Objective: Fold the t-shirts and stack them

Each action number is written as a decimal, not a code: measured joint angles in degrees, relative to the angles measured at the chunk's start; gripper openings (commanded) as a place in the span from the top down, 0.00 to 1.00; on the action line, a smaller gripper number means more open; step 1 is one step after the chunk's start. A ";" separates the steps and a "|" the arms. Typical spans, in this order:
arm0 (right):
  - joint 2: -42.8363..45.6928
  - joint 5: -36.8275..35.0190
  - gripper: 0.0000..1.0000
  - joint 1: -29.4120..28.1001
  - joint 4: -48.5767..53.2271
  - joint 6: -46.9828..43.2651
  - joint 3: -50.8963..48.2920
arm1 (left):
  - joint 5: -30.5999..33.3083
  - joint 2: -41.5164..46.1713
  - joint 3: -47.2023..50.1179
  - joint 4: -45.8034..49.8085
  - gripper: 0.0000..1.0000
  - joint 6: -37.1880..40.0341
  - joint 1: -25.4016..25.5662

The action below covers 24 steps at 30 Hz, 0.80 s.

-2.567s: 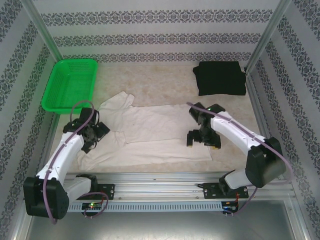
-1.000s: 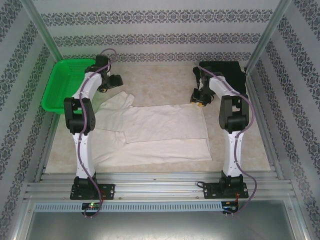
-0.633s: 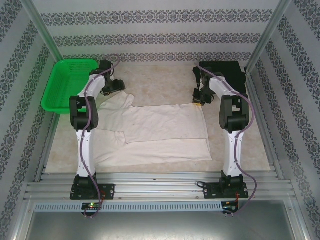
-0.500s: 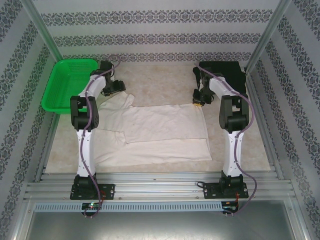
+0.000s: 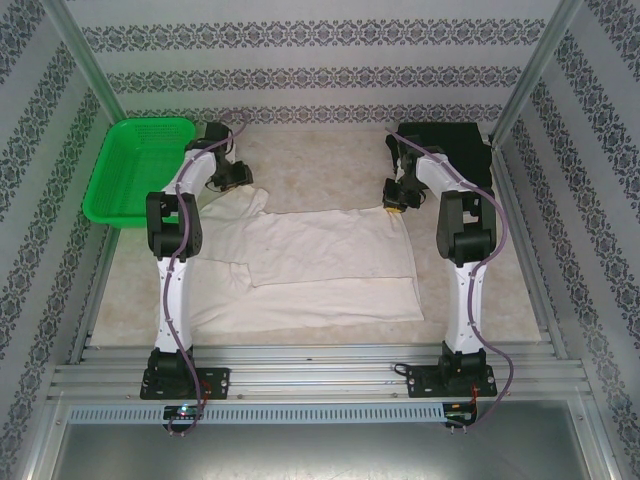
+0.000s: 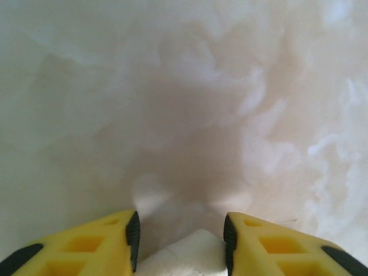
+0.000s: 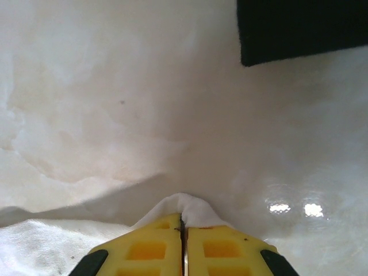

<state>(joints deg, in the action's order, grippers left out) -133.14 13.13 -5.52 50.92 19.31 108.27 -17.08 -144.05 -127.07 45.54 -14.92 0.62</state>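
pale marbled table point(image 5: 320, 160) between patterned walls point(image 5: 300, 80); white cloth t-shirt point(image 5: 330, 250) lies spread at centre; folded black cloth t-shirt point(image 5: 450, 155) sits at 1 o'clock; left claw point(image 5: 238, 180), jaws apart, straddles a bump of the white shirt's 11 o'clock corner; right claw point(image 5: 394, 203) clenched on its 1 o'clock corner.

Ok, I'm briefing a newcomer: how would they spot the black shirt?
Look to the far right corner of the table. The black shirt lies there, folded into a rectangle. It's the only dark item: the white shirt sprawls mid-table, the basket is green.
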 measured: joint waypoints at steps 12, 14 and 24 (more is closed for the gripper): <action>0.02 0.00 0.91 0.00 0.00 0.02 0.00 | 0.09 0.37 -1.81 2.29 1.00 1.73 0.04; 0.11 -0.02 0.92 0.00 0.00 0.02 -0.02 | 2.58 1.46 -1.86 2.56 1.00 2.73 0.07; 0.11 -0.02 0.95 0.00 -0.02 0.02 -0.02 | 11.50 11.02 0.85 2.34 1.00 6.67 1.68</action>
<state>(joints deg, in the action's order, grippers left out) -133.03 13.10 -5.52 50.89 19.33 108.25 -5.58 -133.03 -126.21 47.88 -8.25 2.31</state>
